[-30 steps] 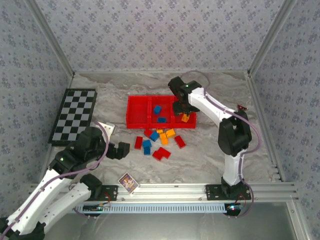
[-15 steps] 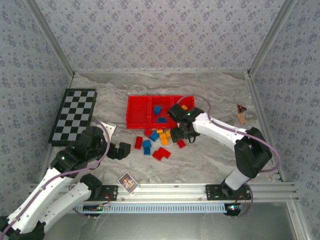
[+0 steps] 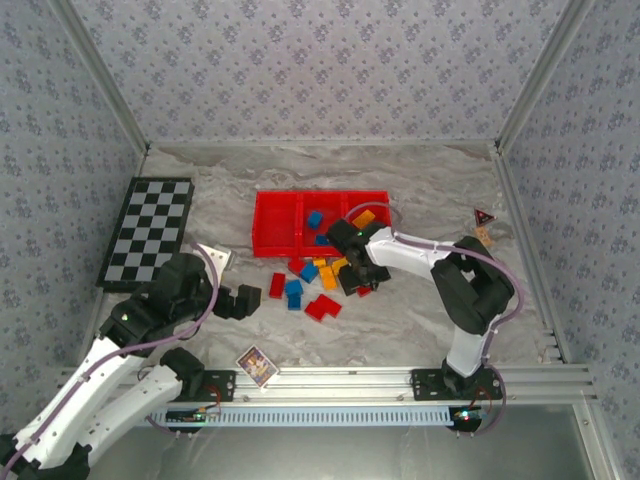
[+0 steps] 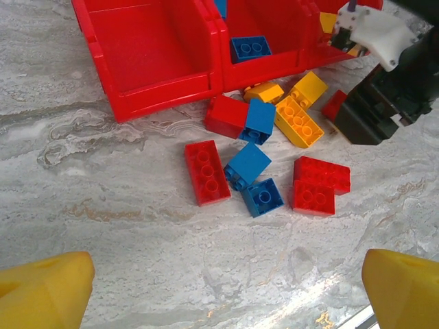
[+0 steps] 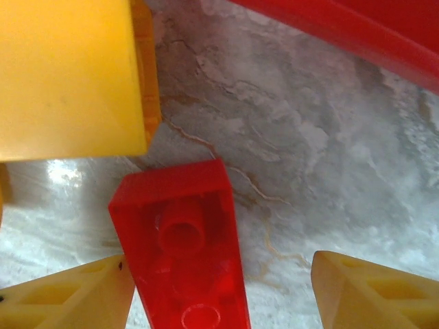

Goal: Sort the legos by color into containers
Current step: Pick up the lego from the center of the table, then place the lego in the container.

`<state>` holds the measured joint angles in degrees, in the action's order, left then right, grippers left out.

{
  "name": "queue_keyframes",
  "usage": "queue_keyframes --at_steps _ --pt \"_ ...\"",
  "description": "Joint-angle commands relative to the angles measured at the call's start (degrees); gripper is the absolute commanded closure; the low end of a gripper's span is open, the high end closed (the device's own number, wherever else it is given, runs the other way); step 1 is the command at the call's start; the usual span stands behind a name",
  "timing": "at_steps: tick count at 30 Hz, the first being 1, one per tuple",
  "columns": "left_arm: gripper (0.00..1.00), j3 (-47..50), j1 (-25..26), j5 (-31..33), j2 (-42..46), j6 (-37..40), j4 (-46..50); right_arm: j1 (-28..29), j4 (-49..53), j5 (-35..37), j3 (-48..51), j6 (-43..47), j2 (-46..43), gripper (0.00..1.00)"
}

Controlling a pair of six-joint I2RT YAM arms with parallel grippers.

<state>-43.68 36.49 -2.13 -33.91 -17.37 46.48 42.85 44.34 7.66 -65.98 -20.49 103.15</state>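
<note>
Red lego (image 5: 180, 255): found on the table (image 5: 309, 151) near the tray (image 5: 357, 41), bracketed by the right gripper (image 5: 219, 277), which is spread wide and empty; long axis is laid across the closing line. The left gripper (image 4: 226, 281), also spread and empty, is held well apart.

Bright, even light; soft shadows; right wrist close-up slightly blurred.

Overhead view from behind; wrist cameras downward, right nearest, all on legos (image 4: 206, 171).
</note>
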Motion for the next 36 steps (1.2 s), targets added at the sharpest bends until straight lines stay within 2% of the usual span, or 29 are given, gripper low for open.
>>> queue_keyframes --at_steps 1,10,13,18,24,28,36 --pt "0.0 0.2 0.66 -0.94 0.35 1.01 -0.79 -0.22 -0.75 -1.18 -1.23 1.82 1.98 0.36" --pt "0.0 0.13 1.54 -0.69 0.16 0.98 -0.69 0.67 1.04 1.07 -3.6 1.56 2.65 0.73" --pt "0.0 0.12 1.57 -0.42 0.42 0.95 -0.75 2.29 4.72 3.8 -6.01 -1.1 -0.14 0.81" --pt "0.0 0.18 1.54 -0.66 0.27 1.0 -1.08 4.32 1.65 2.62 -12.24 -3.68 -8.13 0.84" --pt "0.0 0.11 1.48 -0.95 0.64 1.19 -1.04 6.14 -7.27 4.52 -22.56 -5.52 -7.16 0.84" --pt "0.0 0.19 1.44 -0.75 1.55 1.18 -1.14 5.93 -17.51 -0.76 -26.39 -7.1 -1.71 0.84" --pt "0.0 0.18 1.44 -0.77 2.4 1.15 -1.15 4.48 -17.88 -9.94 -41.84 -7.72 17.6 0.83"
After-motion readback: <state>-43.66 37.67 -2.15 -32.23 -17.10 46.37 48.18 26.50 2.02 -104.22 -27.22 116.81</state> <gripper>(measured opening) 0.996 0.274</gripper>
